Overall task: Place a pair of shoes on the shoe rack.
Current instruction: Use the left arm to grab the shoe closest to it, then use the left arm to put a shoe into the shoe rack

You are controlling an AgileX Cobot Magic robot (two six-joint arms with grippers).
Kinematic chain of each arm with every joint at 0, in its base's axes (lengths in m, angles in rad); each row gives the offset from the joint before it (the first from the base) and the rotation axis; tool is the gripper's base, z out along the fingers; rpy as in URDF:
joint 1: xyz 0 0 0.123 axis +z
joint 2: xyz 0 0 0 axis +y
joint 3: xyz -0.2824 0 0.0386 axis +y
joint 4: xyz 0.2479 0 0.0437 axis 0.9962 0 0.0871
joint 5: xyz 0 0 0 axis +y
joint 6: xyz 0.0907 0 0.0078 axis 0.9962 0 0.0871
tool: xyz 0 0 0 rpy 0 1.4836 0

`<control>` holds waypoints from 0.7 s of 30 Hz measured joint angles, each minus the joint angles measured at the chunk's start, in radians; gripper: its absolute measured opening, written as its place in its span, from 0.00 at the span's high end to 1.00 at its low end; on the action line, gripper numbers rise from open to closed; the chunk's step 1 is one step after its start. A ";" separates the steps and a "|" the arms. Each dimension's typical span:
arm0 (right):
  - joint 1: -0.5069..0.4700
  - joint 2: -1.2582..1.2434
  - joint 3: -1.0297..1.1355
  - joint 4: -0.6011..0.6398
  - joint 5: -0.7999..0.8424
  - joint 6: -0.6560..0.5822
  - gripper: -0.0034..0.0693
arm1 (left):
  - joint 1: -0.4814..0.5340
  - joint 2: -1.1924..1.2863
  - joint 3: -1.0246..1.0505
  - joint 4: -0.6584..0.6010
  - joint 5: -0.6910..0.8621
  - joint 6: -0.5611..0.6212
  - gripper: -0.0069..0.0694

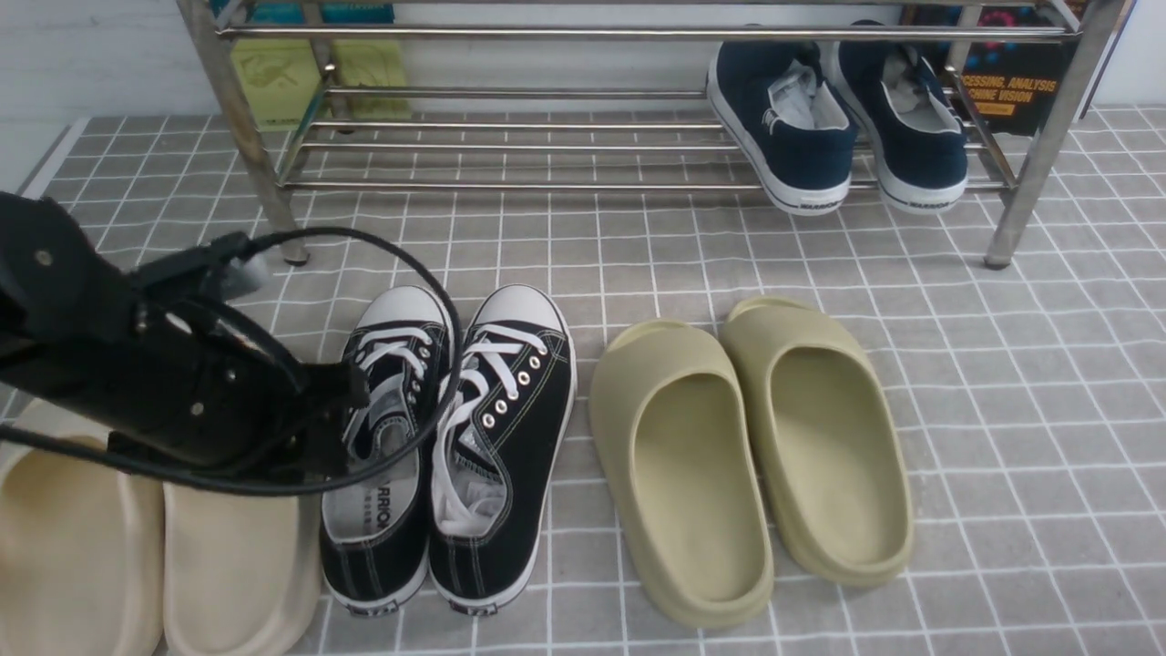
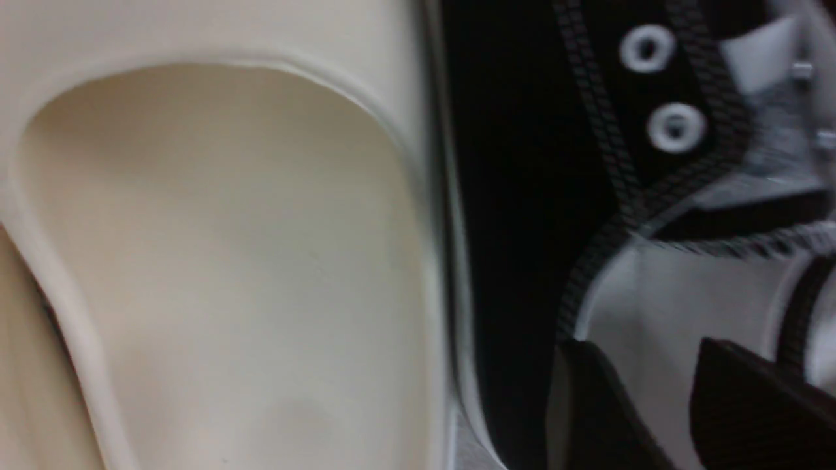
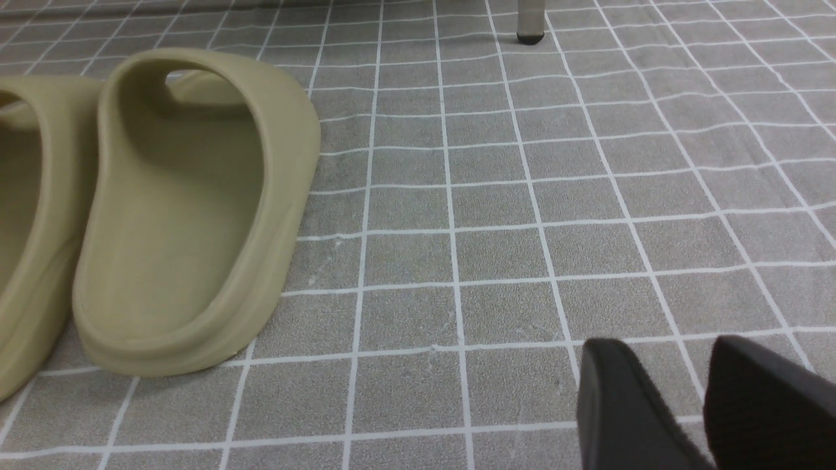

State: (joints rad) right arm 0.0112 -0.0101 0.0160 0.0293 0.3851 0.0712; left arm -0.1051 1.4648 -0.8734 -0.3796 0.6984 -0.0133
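Nearest, at the lower left, lie two cream slides point(image 1: 228, 556). The left arm reaches over them. The left gripper point(image 2: 640, 349) hangs above the middle of the left sneaker point(image 1: 383, 519). Its fingers point(image 2: 751, 405) stand a little apart, with the white insole showing in the gap and nothing clamped between them. The left wrist view is blurred, so whether a finger touches the shoe's rim cannot be told.

The black sneakers point(image 1: 524, 410) sit on the grey tiled mat point(image 1: 1002, 410), side by side and touching, soles down. Their heels face the robot and their white toe caps point away toward the rack. Their long axes run near to far and lean slightly to the right at the toes. The left sneaker lies just beside the inner cream slide.

To their right are two olive slides point(image 1: 692, 474), also toes away. In the right wrist view the right gripper point(image 3: 669, 346) hovers low over bare mat near them. Its fingers are slightly parted and hold nothing.

Farther back stands the chrome rack point(image 1: 547, 34). The sneakers rest in front of its left half, not on it. Navy slip-ons point(image 1: 792, 137) sit on the right end of its lower shelf, heels toward the robot.
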 joint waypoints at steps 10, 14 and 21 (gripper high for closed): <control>0.000 0.000 0.000 0.000 0.000 0.000 0.62 | 0.000 0.152 -0.014 0.015 -0.030 0.004 0.89; 0.000 0.000 0.000 0.000 0.000 0.000 0.62 | 0.000 0.120 -0.049 0.034 0.016 0.004 0.93; 0.000 0.000 0.000 0.000 0.000 0.000 0.62 | 0.000 -0.022 -0.181 0.042 0.075 -0.007 0.93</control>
State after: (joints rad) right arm 0.0112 -0.0101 0.0160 0.0293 0.3851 0.0712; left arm -0.1051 1.4427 -1.0547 -0.3377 0.7731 -0.0202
